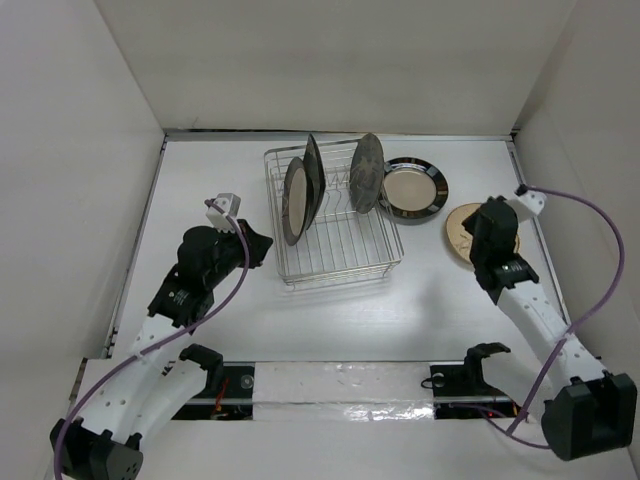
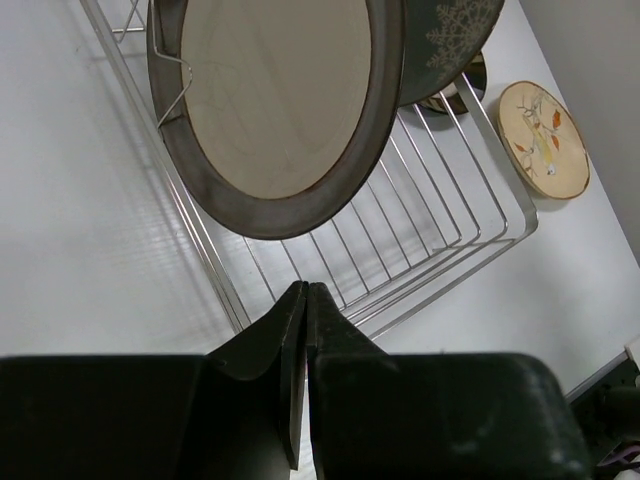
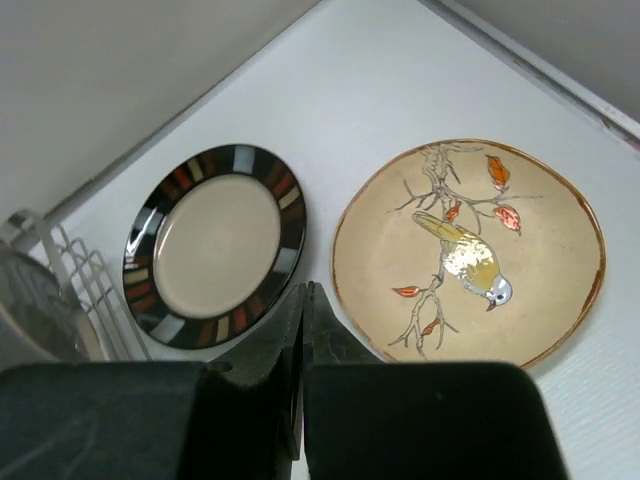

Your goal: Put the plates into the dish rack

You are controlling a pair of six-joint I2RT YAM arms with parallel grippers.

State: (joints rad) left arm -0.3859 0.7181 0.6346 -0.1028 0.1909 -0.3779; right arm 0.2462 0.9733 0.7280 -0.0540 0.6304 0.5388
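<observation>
Three plates already stand on edge in the rectangular silver wire dish rack (image 1: 338, 270): a brown-rimmed round plate with a cream centre (image 2: 280, 110) at its left end, a thin dark plate (image 1: 313, 165) just behind it, and a grey speckled round plate (image 1: 367, 172) on the right side. Two are left, by my count. They lie flat on the white table (image 1: 330, 325) to the rack's right: a dark-rimmed cream round plate (image 3: 215, 245), then a cream round plate painted with a bird on a branch (image 3: 470, 250). The right gripper (image 3: 304, 300) hangs over these two, jaws pressed together on nothing. The left gripper (image 2: 304, 300), beside the rack, is likewise closed and empty.
</observation>
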